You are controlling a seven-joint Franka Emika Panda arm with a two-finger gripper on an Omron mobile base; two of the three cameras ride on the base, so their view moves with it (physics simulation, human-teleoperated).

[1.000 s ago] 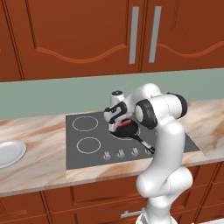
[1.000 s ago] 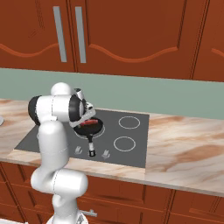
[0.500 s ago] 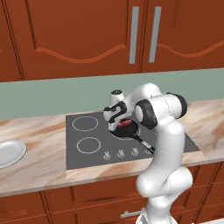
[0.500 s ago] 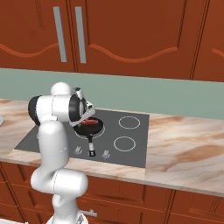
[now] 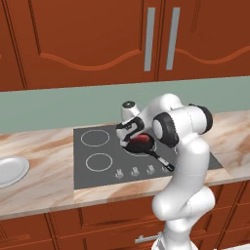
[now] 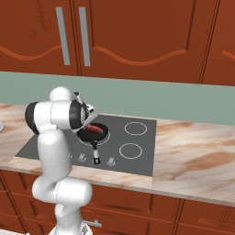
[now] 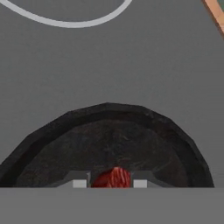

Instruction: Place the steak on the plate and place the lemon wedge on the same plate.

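Observation:
The steak (image 5: 142, 139) is a red slab over the black frying pan (image 5: 146, 148) on the stovetop. My gripper (image 5: 132, 139) reaches down at the steak's left end. In the hand view the steak (image 7: 112, 178) sits tight between my two fingertips (image 7: 80, 183), with the dark pan (image 7: 109, 131) beneath; the gripper (image 7: 110, 183) looks shut on it. From the right base view the steak (image 6: 94, 129) sits just over the pan (image 6: 96, 135) at the gripper (image 6: 88, 125). The white plate (image 5: 10, 170) lies on the counter far to the left. The lemon wedge is out of view.
The pan's handle (image 5: 163, 161) points toward the counter's front edge, near the stove knobs (image 5: 134, 171). The dark stovetop (image 5: 97, 146) has ring burners to the left of the pan. Marble counter (image 6: 193, 151) stretches right of the stove. Wooden cabinets hang above.
The steak seems to have turned and tilted with the gripper, still low at the pan. The arm has otherwise hardly moved.

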